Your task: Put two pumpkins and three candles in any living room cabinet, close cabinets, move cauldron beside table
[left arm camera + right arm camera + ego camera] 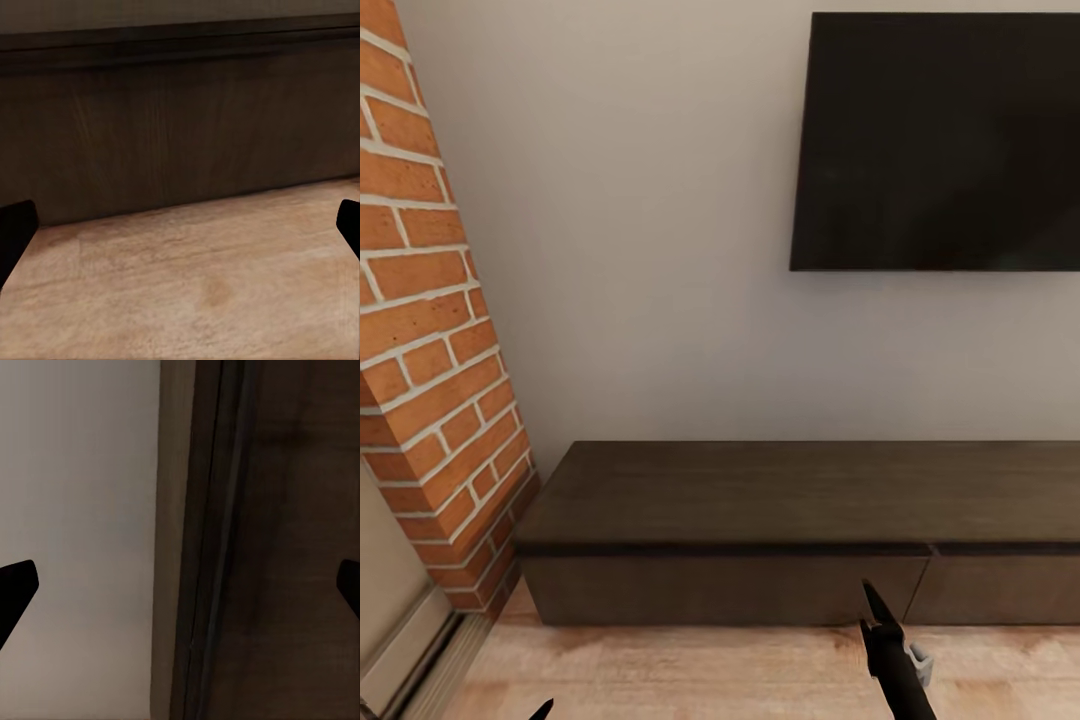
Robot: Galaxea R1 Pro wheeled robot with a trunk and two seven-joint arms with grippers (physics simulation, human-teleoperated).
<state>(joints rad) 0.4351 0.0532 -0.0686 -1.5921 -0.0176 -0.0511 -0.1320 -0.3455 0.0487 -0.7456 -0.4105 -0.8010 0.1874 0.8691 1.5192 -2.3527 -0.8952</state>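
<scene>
Right, we face the cabinet, the long dark-brown unit on the wood floor against the wall, drawer fronts flush shut, top bare. Brick fireplace stands at the cabinet's left end, black TV hangs on the wall above its right part. Our right gripper sits just before the cabinet's front near the drawer seam; fingers spread apart. Our left gripper points at the cabinet's base, fingers apart too, nothing held.
</scene>
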